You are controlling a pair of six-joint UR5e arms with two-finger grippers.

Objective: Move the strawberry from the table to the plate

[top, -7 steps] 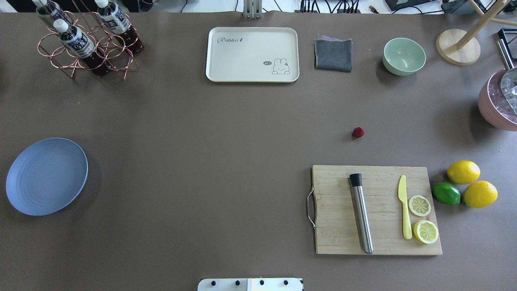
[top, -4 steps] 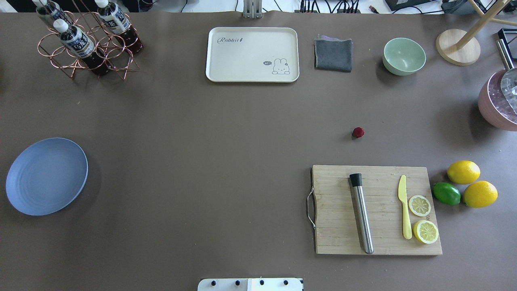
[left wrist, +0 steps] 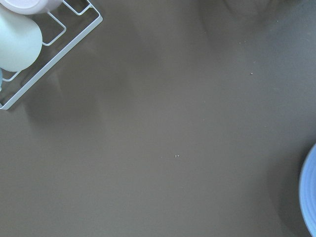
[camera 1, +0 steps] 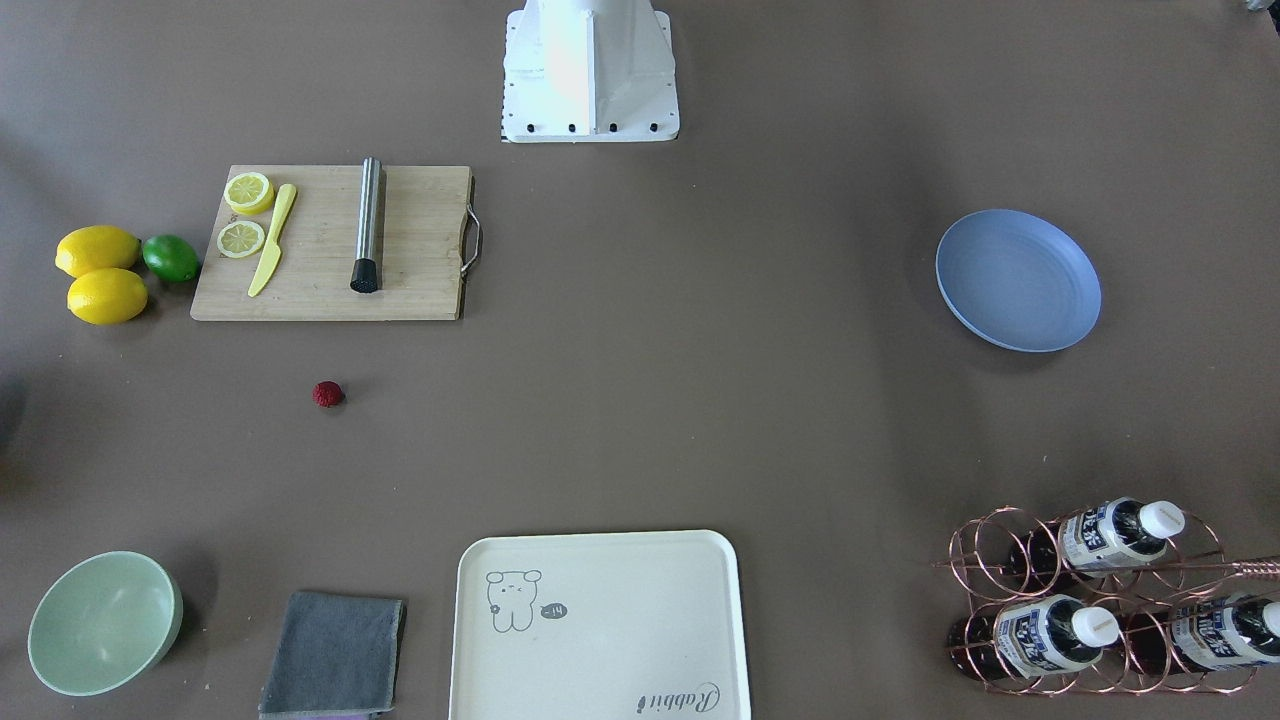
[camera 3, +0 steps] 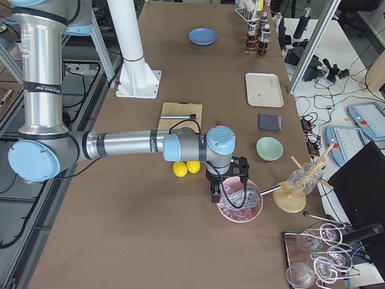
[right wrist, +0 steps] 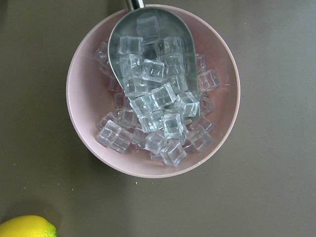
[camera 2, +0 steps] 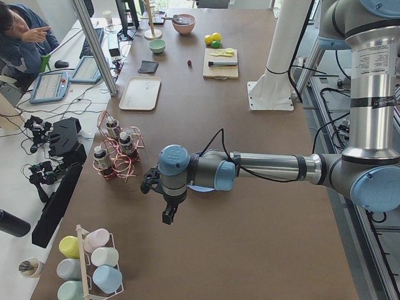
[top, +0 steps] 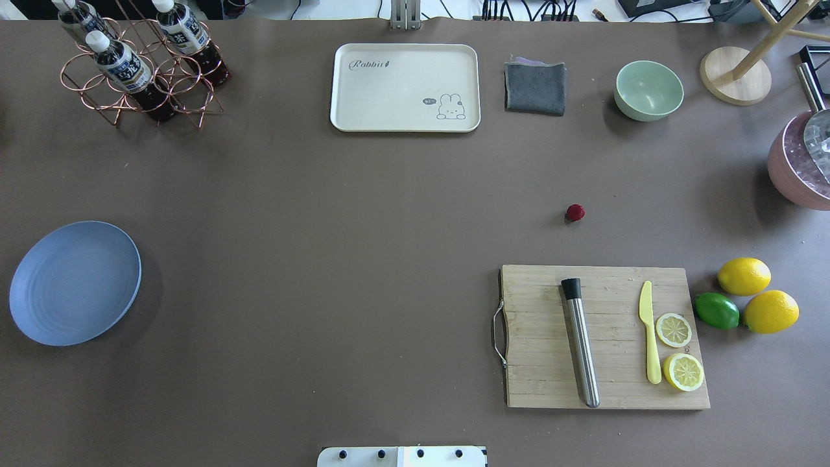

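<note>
The strawberry [top: 574, 212] sits alone on the grey-brown surface [top: 324, 259], on the robot's right half, touching nothing. It is a little beyond the far edge of the wooden cutting board [top: 538, 324]. That board carries a steel rod with a black tip [top: 580, 342], a yellow knife [top: 648, 331] and two lemon halves [top: 674, 329]. Two whole lemons [top: 744, 275] and a lime [top: 716, 310] are huddled just off the board's right side. The pale-blue plate [top: 74, 282] lies well apart from the berry, over by the surface's left end. Neither arm reaches into the overhead or front views. From the table's left end I can see the left claw [camera 2: 167, 217] hanging point-down above the surface, near the plate and just past the copper bottle rack [camera 2: 115, 156]. Its wrist camera looks down on bare surface, with the plate's rim at the right edge and a white wire rack [left wrist: 54, 61] of pastel cups [left wrist: 17, 44] in the upper corner. Whether that claw is spread or pressed together, I cannot tell from here. From the other end, the right claw [camera 3: 215, 195] hangs over a pink bowl [right wrist: 81, 98] heaped with ice cubes [right wrist: 153, 108], a metal scoop [right wrist: 148, 19] lying in it. Nothing shows how its fingers stand either, so I cannot tell. Both claws are far from the strawberry.
</note>
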